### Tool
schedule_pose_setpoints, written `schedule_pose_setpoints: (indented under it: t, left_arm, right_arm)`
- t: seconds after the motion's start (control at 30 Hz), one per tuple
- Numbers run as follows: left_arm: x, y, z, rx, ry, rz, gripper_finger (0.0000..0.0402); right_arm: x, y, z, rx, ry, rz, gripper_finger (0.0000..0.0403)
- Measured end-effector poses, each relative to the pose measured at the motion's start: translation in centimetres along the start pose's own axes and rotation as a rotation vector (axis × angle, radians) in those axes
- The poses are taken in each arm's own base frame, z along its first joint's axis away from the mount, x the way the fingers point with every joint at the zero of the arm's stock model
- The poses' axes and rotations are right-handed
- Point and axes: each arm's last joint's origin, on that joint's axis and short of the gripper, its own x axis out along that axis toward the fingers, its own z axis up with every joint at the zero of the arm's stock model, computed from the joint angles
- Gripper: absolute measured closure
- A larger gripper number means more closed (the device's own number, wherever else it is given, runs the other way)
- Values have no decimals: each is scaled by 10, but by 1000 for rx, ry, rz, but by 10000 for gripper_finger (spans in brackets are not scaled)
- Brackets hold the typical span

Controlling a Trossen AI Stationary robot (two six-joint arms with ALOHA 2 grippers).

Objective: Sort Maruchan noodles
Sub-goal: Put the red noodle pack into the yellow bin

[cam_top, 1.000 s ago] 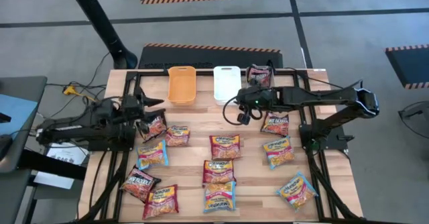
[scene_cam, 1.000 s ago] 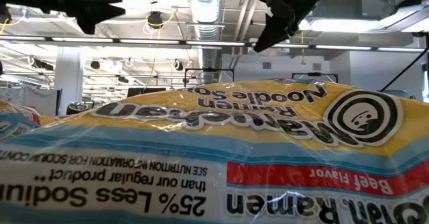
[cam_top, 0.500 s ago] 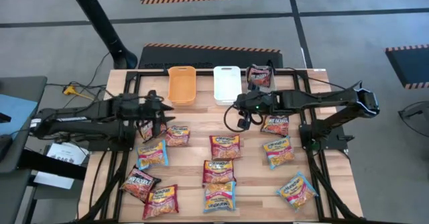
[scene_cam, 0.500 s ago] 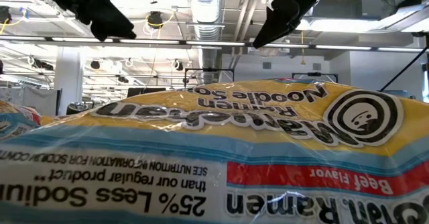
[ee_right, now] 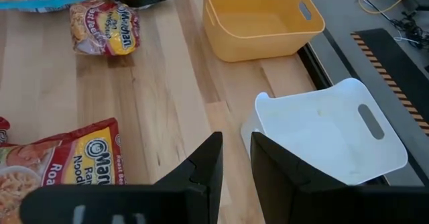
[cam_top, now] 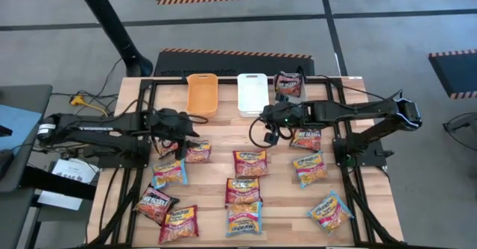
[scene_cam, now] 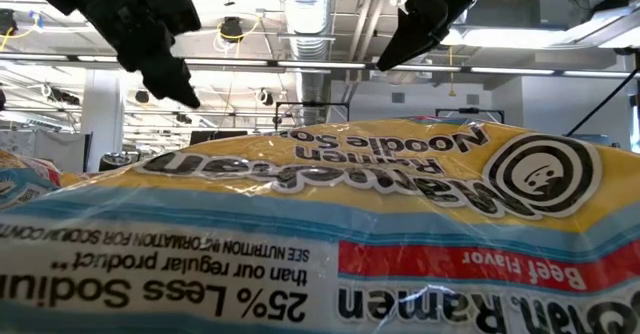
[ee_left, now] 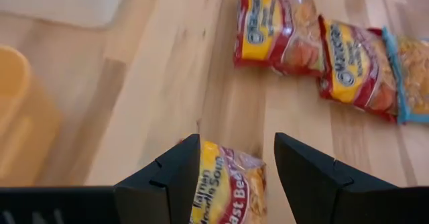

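Wood top: slatted wooden table (cam_top: 216, 176) carries the Maruchan noodles (cam_top: 250, 163), about a dozen packets scattered over it, all on the side of the orange bin (cam_top: 202, 94) away from the table's far edge.
Left arm: stretched low across the table; left gripper (cam_top: 192, 135) hangs just short of the orange bin, over the packet nearest that bin (cam_top: 197, 151). In the left wrist view its fingers (ee_left: 167, 177) stand clearly apart, with that packet (ee_left: 224, 189) showing between them; nothing is clamped.
Right arm: reaches in from the opposite side; right gripper (cam_top: 263, 132) hovers beside the white bin (cam_top: 252, 92), two bins along from the orange one's outer side. Its fingers (ee_right: 204, 162) stand a narrow gap apart, empty.
Writing: the packet filling the low view (scene_cam: 320, 234) reads, upside down, "Ramen Noodle Soup", "Beef Flavor", "25% Less Sodium than our regular product". In the right wrist view a packet (ee_right: 107, 28) near the orange bin shows "Maruchan".
Bins: orange and white bins look empty; the grey bin (cam_top: 289, 84), farthest from the orange one, holds a dark red packet (cam_top: 288, 83).
Open room: bare wood lies between the orange bin and the nearest packets.
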Motion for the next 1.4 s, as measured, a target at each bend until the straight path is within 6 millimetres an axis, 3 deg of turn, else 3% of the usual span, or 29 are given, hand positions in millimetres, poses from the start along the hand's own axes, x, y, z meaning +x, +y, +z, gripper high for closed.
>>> schedule_pose_setpoints:
  t: [0.5,1.23,1.4]
  left_arm:
    - [42,4,-15,-51,213,22,222]
    - [79,10,-35,-88,386,84,222]
    - [84,12,-38,-89,406,130,240]
  right_arm:
    - [0,0,0,2,2,0,300]
    - [0,0,-1,-1,7,2,300]
    - [0,0,-1,-1,7,2,300]
